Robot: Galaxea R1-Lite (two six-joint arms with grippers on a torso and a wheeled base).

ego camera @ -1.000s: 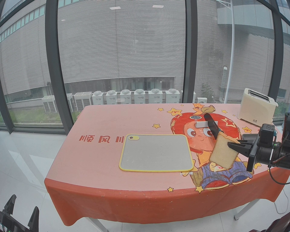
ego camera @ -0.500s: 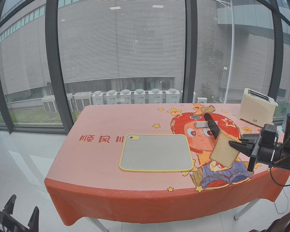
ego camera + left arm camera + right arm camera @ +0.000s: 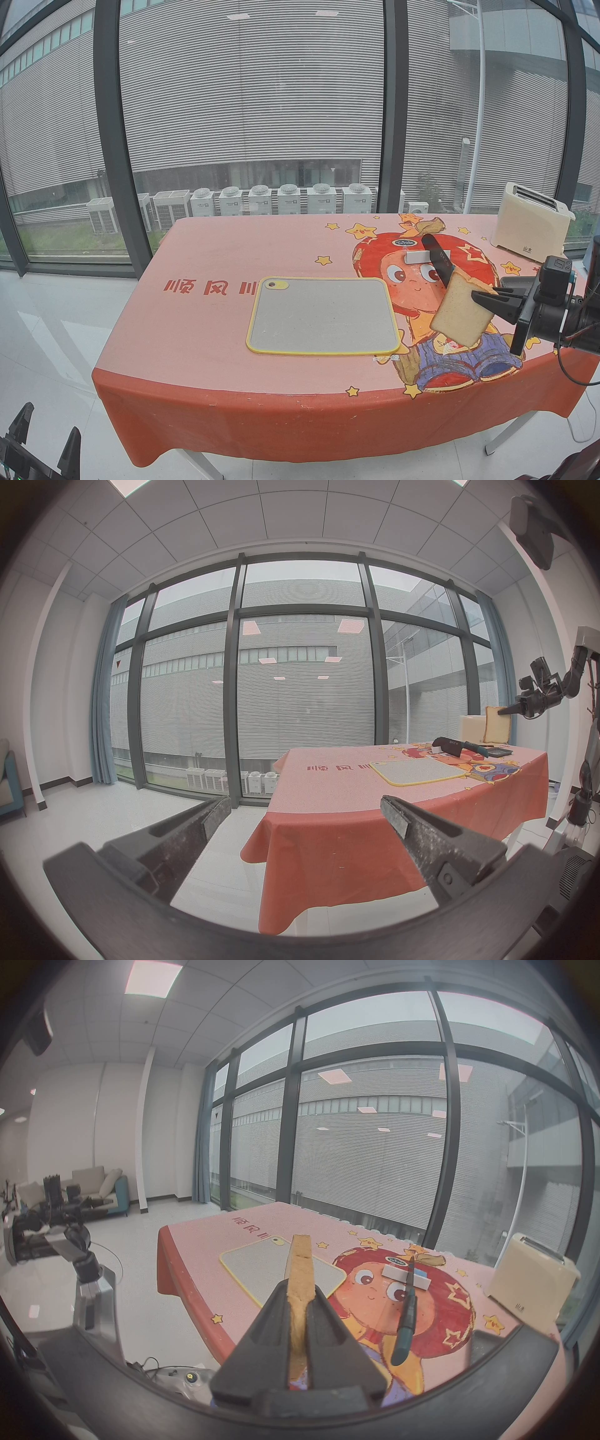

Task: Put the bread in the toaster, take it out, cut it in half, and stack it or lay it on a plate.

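Note:
A slice of bread hangs upright and tilted above the table's right side, with my right gripper shut on its edge. In the right wrist view the bread stands edge-on between the closed fingers. The white toaster stands at the far right corner, behind the gripper. A black knife lies on the tablecloth just beyond the bread. The grey cutting board with a yellow rim lies bare at the table's middle. My left gripper stays open, low and off the table's near left side.
The table wears an orange cloth with a cartoon print on its right half. Large windows run behind it. The toaster and knife lie ahead of the right gripper. The floor surrounds the left gripper.
The right gripper with the bread has shifted very slightly upward. The left arm and the things on the table have kept still.

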